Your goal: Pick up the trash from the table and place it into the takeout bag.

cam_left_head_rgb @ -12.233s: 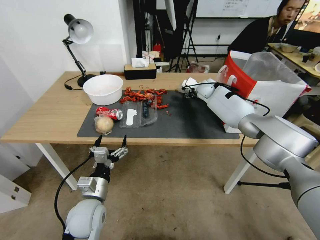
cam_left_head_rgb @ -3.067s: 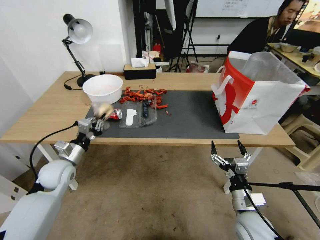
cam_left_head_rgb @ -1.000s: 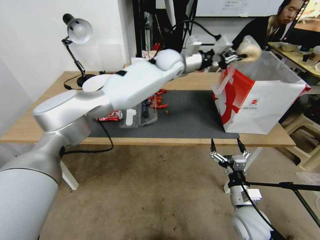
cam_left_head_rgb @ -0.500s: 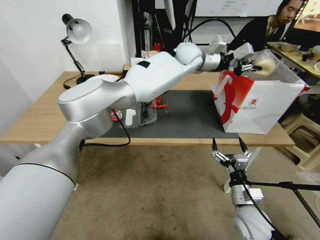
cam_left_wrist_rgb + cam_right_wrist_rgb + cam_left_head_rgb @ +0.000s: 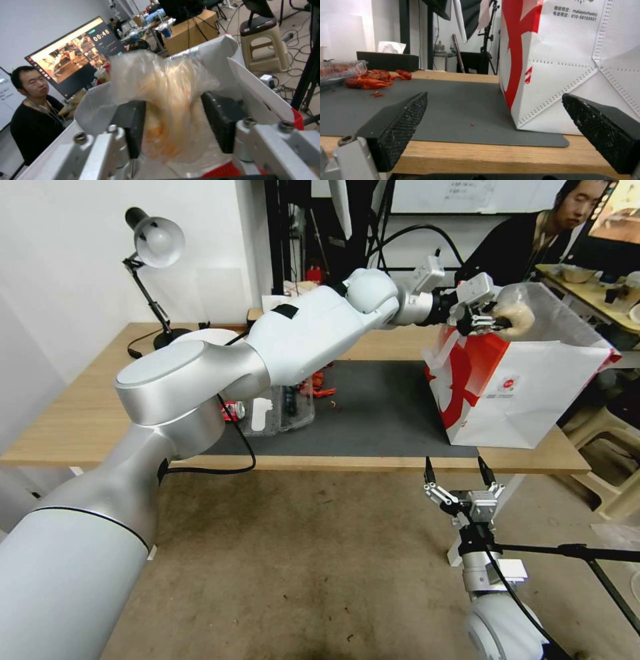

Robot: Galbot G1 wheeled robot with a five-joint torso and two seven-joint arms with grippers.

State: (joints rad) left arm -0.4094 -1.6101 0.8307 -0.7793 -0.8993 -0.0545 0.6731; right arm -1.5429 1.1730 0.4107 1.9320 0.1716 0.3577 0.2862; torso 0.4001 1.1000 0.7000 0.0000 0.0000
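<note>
Tan ball point(image 5: 515, 317) (plastic-wrapped, crinkled)

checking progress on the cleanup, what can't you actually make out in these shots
- Inside of the takeout bag, head view: its walls and liner hide what lies within.
- Crushed red can, head view: the left arm covers most of it.
- Plastic-wrapped tan ball, left wrist view: blurred between the left hand's fingers, so whether it is gripped or slipping is unclear.
- Right hand is held open in front of the table edge.

The light wood worktop point(image 5: 100, 400) carried a dark grey mat point(image 5: 380, 413), a desk lamp point(image 5: 157, 260) and a tissue box point(image 5: 257, 315).
</note>
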